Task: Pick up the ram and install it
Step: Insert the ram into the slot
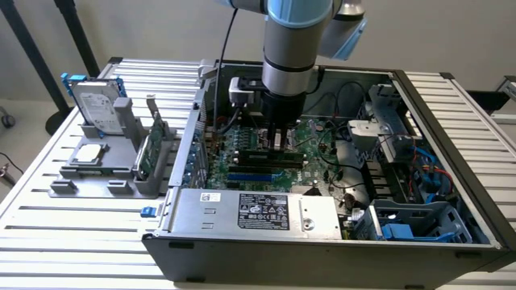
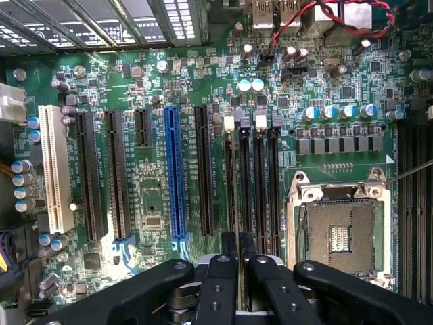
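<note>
The pincer (image 1: 278, 140) stands low inside the open computer case (image 1: 451, 127). Its fingers (image 2: 220, 284) are almost together and, I judge, clamped on the ram (image 1: 254, 158), which stands on edge at the memory slots (image 2: 267, 183). The installing step is in hand. Seating calls for straight downward pressure, with the stick in line with its slot.

The slatted metal table (image 1: 72, 241) is carrying an open computer case (image 1: 322, 260) at its middle; a grey parts holder (image 1: 96, 181) is sitting toward the surface's edge on the exterior view's left, with possibly a blue clip (image 1: 147, 211) lying between them.
</note>
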Tool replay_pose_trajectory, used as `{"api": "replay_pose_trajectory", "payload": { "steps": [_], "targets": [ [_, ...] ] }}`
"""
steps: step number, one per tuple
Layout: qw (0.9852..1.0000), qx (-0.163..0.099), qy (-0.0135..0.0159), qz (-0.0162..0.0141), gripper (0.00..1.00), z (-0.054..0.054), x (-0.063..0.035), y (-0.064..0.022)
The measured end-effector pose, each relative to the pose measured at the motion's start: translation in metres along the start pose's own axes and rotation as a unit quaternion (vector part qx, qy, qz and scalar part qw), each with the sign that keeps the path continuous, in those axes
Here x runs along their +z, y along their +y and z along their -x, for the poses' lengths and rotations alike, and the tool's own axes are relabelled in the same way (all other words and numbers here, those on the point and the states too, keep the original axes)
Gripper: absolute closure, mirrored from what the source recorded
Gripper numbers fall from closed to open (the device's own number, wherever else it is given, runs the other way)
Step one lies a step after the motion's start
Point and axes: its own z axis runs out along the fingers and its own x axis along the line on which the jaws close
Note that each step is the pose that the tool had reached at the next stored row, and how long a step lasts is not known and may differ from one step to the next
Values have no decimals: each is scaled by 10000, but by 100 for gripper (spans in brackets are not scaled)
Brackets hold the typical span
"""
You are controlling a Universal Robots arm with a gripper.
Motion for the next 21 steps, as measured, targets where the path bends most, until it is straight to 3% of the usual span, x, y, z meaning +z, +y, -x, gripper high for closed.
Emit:
{"api": "replay_pose_trajectory", "payload": {
  "steps": [21],
  "targets": [
    [10000, -69, 2, 1, 86, -13, 21, -7]
  ]
}}
